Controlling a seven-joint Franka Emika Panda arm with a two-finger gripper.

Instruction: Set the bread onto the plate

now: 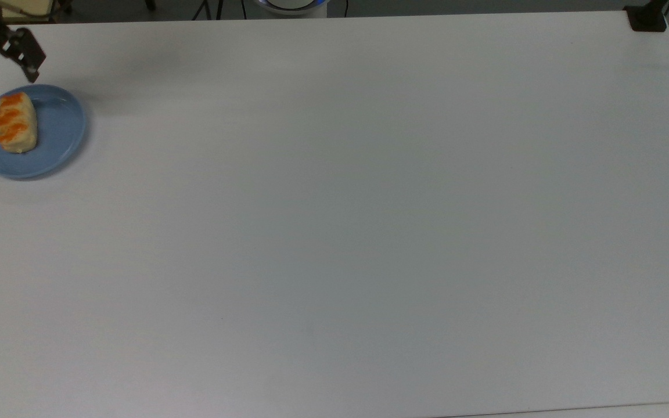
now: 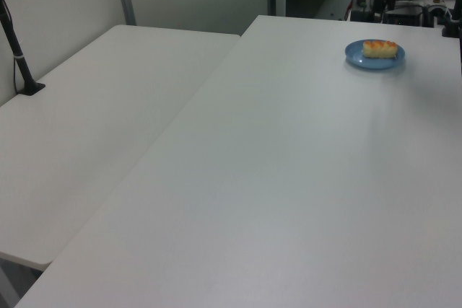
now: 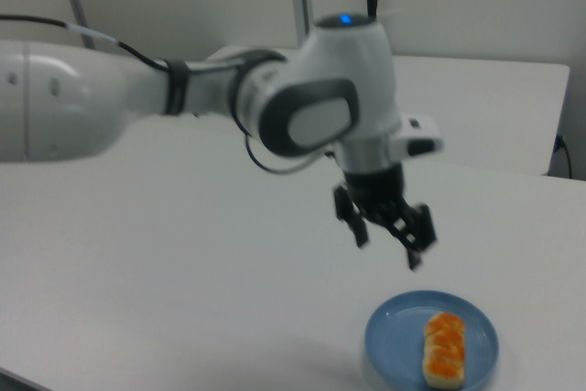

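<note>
The pale-yellow bread [image 1: 16, 122] with orange stripes lies flat on the light-blue plate [image 1: 56, 136] at the top view's far left. The same bread [image 3: 444, 349] rests on the plate [image 3: 394, 345] at the right view's bottom right, and bread [image 2: 380, 48] and plate [image 2: 357, 54] also appear at the left view's far right. My gripper [image 3: 388, 244] hangs open and empty in the air above and to the left of the plate in the right view. Both dark fingers show at the top view's upper left corner, beyond the plate's far rim.
The wide white table [image 1: 334, 220] stretches to the right of the plate in the top view. A black clamp [image 1: 647, 18] sits at its far right corner. A second white table [image 2: 94, 128] with a black post [image 2: 20, 55] adjoins in the left view.
</note>
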